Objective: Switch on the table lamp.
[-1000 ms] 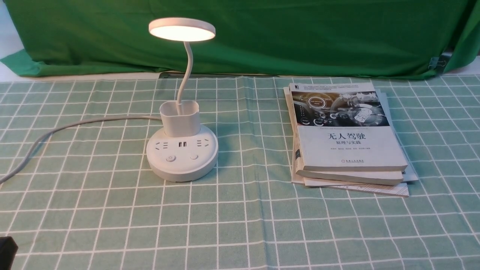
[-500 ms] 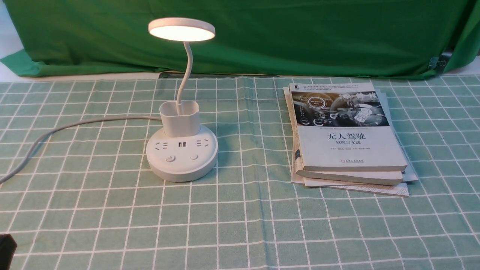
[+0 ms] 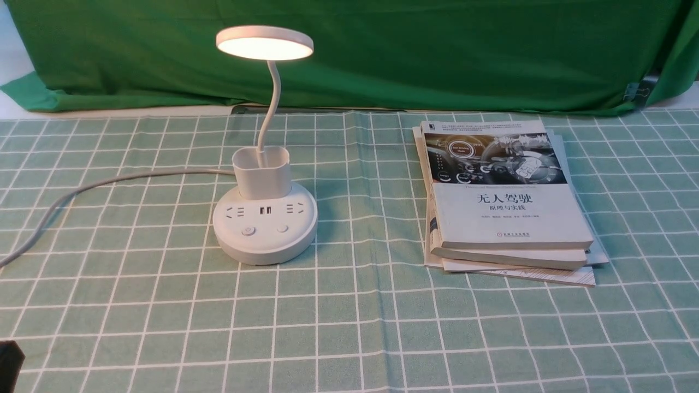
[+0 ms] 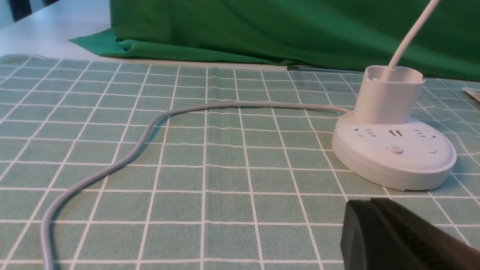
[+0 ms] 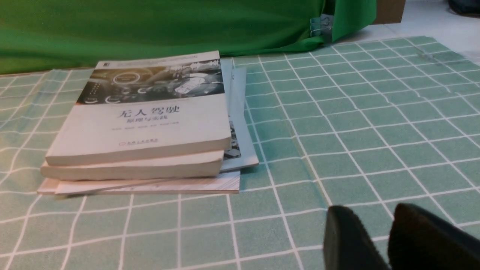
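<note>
The white table lamp stands left of centre on the checked cloth, its round base [image 3: 265,229] carrying sockets and two buttons [image 3: 249,231]. A thin gooseneck rises from the cup holder [image 3: 261,172] to the disc head [image 3: 265,42], which glows warm white. In the left wrist view the base [image 4: 393,153] lies just beyond my left gripper [image 4: 369,202], whose fingers are pressed together and empty. Only a dark corner of the left gripper [image 3: 8,360] shows in the front view. My right gripper [image 5: 375,213] hovers over bare cloth with a small gap between its fingers, holding nothing.
A grey power cord [image 3: 109,183] snakes from the lamp base toward the left table edge. A stack of books [image 3: 505,202] lies on the right side; the same books [image 5: 142,123] sit ahead of the right gripper. A green backdrop cloth [image 3: 382,49] hangs behind.
The dark corner of the left gripper has slipped slightly further out at the front view's lower left. The lamp stays lit throughout and nothing has moved.
</note>
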